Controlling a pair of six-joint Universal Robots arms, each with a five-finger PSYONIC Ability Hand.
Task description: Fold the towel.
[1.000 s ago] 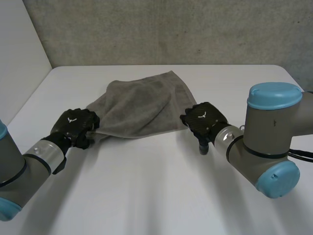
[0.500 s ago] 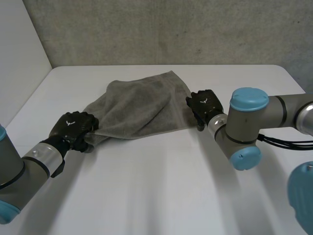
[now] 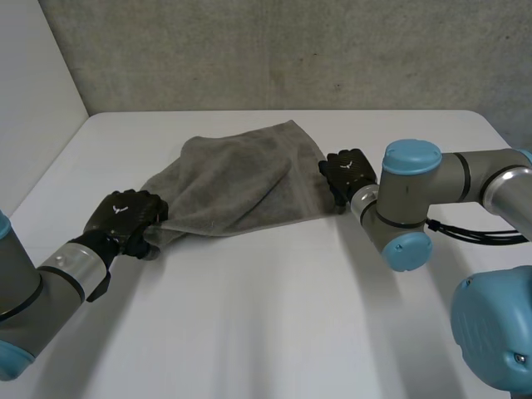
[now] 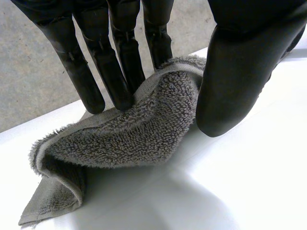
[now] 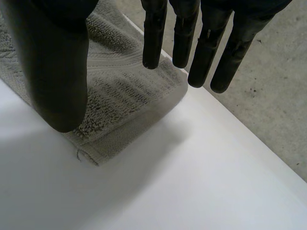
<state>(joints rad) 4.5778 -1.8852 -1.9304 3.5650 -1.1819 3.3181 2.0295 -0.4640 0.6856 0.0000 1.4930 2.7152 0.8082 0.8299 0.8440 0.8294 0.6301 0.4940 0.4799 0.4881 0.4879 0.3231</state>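
Towel (image 3: pixel 233 179) corner tight in left hand (image 3: pixel 125 218) as before; right hand (image 3: pixel 346 171) farther along edge, fingers (image 5: pixel 154 38) straight.

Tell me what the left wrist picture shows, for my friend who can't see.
The robot's black left hand pinches a corner of the fluffy grey terry towel between its straight fingers and thumb. The corner bunches up off the white table.

The towel (image 3: pixel 233 179) is grey terry with a ribbed band (image 5: pixel 125 61), the table (image 3: pixel 274 316) white, the wall (image 3: pixel 291 50) speckled grey.
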